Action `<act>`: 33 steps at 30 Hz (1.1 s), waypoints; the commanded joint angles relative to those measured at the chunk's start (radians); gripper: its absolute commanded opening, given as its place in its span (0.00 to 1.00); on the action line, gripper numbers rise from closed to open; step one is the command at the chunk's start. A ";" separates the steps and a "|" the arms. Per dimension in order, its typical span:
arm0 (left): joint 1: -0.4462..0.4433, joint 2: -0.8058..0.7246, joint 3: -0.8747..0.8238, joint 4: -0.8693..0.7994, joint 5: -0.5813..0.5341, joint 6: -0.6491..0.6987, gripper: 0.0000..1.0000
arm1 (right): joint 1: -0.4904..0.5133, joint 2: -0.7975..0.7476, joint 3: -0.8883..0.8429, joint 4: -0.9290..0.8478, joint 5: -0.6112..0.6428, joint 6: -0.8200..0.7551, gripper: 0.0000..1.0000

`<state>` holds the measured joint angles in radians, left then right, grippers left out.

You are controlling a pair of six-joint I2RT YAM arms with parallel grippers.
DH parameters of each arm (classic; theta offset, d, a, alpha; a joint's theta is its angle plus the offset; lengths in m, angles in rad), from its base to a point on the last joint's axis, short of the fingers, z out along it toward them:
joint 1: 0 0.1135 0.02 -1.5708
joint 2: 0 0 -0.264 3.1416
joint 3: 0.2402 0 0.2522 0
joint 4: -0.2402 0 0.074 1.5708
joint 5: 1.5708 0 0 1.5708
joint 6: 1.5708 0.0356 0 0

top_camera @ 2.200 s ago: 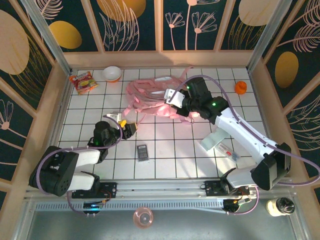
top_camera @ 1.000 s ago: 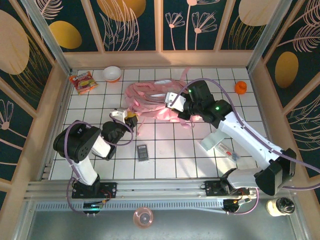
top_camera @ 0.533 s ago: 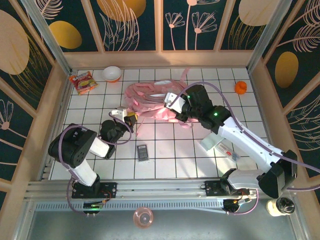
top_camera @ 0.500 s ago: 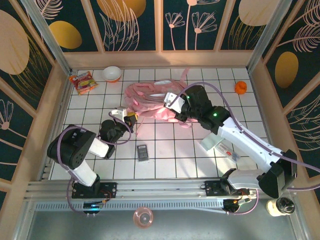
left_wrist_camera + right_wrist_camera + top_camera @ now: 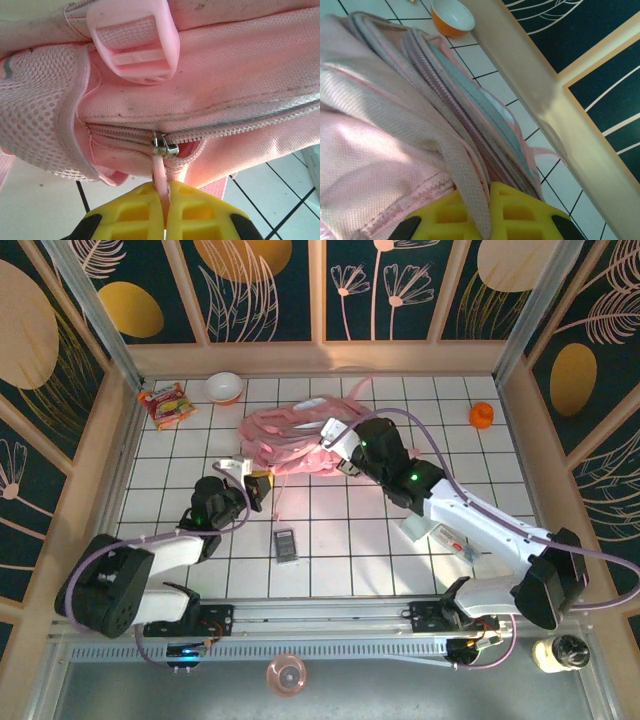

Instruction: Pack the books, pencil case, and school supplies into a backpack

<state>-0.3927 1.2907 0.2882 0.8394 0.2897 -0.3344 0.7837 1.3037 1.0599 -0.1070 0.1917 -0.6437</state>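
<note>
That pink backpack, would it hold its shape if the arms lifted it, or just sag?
Likely sags: the backpack lies crumpled and folded. Its strap drapes limply, so pulling there probably stretches fabric before the backpack moves.

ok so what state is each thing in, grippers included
large soft pink backpack: lying on the table
left gripper: shut on the zip's pink pull tab
right gripper: shut on a fold of the backpack's fabric
small dark grey calculator: lying flat, unpacked
pale mint-green pencil case: flat on the table, unpacked
orange-and-white bowl: upright
</note>
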 commanded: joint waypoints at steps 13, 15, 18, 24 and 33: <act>-0.027 -0.081 -0.069 0.096 0.305 -0.016 0.21 | -0.117 -0.180 -0.072 -0.084 -0.536 -0.226 0.00; -0.027 -0.069 -0.069 0.111 0.341 -0.020 0.30 | -0.166 -0.198 -0.065 -0.113 -0.603 -0.258 0.00; -0.027 -0.061 -0.087 0.158 0.363 -0.043 0.46 | -0.230 -0.208 -0.045 -0.149 -0.668 -0.291 0.00; -0.028 -0.024 -0.183 0.403 0.375 -0.207 0.64 | -0.315 -0.198 0.005 -0.233 -0.759 -0.351 0.00; -0.027 0.139 -0.184 0.558 0.492 -0.356 0.74 | -0.339 -0.188 0.035 -0.264 -0.791 -0.353 0.00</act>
<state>-0.4183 1.4052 0.1093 1.2793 0.7151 -0.6334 0.4503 1.1358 1.0279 -0.4305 -0.5114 -0.9977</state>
